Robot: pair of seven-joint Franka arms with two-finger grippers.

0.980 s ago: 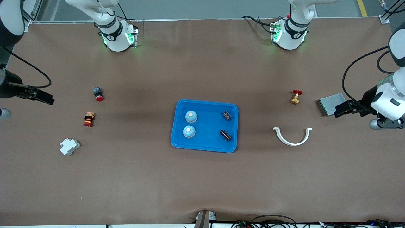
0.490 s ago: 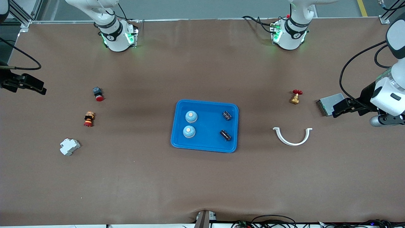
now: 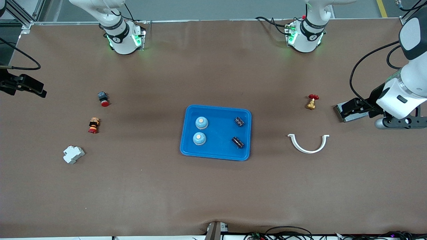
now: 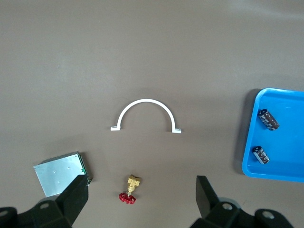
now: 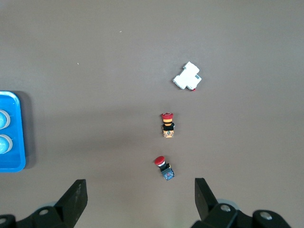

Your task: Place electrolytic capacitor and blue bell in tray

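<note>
The bright-blue tray [image 3: 218, 133] lies mid-table. In it sit two blue bells [image 3: 201, 122] [image 3: 199, 138] toward the right arm's end and two dark electrolytic capacitors [image 3: 239, 121] [image 3: 237, 142] toward the left arm's end. My left gripper [image 3: 348, 107] hangs open and empty over the grey metal box, well away from the tray. In its wrist view the left gripper [image 4: 142, 187] frames the valve, with the tray [image 4: 285, 156] and capacitors [image 4: 268, 118] off to one side. My right gripper [image 3: 38, 90] is open and empty at the right arm's end; in its wrist view the right gripper [image 5: 140, 190] frames the two red push buttons.
Toward the left arm's end lie a red-handled brass valve [image 3: 312, 101], a white half-ring clamp [image 3: 308, 143] and a grey metal box [image 3: 347, 116], partly covered by the gripper. Toward the right arm's end lie two red push buttons [image 3: 103, 98] [image 3: 94, 125] and a white block [image 3: 73, 154].
Both arms have pulled back: the left gripper shifted over the grey box, and the right gripper rose a little at the table's end. Nothing in the tray moved.
</note>
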